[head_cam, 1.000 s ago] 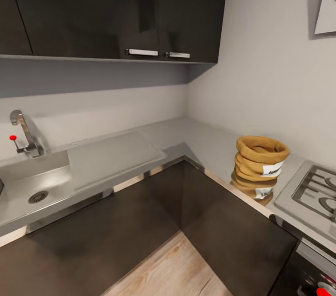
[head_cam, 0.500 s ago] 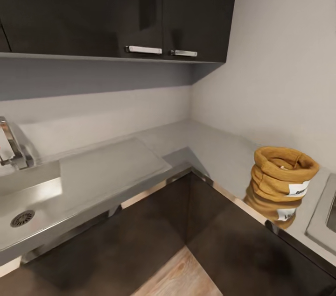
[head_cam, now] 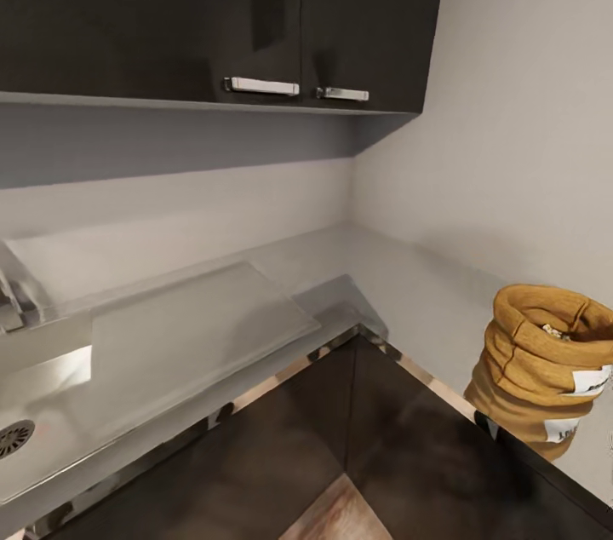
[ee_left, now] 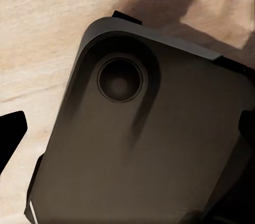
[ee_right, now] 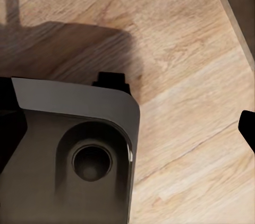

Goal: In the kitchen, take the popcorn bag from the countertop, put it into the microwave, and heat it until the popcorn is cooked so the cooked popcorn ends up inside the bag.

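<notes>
The popcorn bag (head_cam: 545, 357) stands upright at the lower right of the head view, on the shiny grey desk (head_cam: 409, 284) near its front edge, its rolled rim open and a few pale bits of popcorn (head_cam: 555, 332) just showing inside. A flat grey board (head_cam: 191, 327) lies on the desk at centre left, well apart from the bag, with the sink (head_cam: 34, 387) at the far left. Both wrist views look down at the wooden floor (ee_right: 186, 65) past the robot's dark base (ee_left: 154, 144), so the arms appear to hang low; whether either gripper is spread or pressed together I cannot tell. The step in hand seems to be the approach: the bag sits near the frame's edge, so the base should probably square up to it first, then one arm rises to take the bag by its wrinkled side, kept upright so nothing spills.
</notes>
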Robot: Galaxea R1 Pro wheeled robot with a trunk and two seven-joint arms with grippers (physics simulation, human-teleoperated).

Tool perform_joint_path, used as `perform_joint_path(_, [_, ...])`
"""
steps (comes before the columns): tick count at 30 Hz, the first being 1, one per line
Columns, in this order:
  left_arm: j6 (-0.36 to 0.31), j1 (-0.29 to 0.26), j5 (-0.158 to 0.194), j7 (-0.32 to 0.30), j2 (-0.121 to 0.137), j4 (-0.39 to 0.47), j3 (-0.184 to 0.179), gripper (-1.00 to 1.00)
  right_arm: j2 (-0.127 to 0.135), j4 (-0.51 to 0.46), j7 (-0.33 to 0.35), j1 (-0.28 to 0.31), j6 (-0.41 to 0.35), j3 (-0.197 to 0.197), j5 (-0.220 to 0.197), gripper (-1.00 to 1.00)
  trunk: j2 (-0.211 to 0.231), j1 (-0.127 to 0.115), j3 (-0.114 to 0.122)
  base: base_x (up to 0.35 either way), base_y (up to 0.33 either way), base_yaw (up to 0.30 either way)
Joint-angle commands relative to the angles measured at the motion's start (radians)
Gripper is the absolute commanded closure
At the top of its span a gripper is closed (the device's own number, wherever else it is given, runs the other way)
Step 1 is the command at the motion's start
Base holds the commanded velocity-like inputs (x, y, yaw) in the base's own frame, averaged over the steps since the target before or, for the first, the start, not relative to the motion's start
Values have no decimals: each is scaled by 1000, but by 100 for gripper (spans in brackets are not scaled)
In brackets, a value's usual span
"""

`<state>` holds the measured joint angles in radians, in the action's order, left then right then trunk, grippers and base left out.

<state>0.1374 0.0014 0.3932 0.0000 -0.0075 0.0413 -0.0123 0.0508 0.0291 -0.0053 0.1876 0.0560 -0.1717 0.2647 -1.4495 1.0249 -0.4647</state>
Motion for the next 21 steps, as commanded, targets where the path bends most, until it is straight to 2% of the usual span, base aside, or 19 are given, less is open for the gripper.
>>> perform_joint_path(1, [2,0,6,1,0,1,-1,-100,0,3,-1,1,6,-9,8,-100,0,0,-1,22,3,-180])
perform_joint_path(21, [13,0,4,8,-2,8,1,-100,-9,6,0,-13,5,-12,3,-100,0,0,5,2,0,-232])
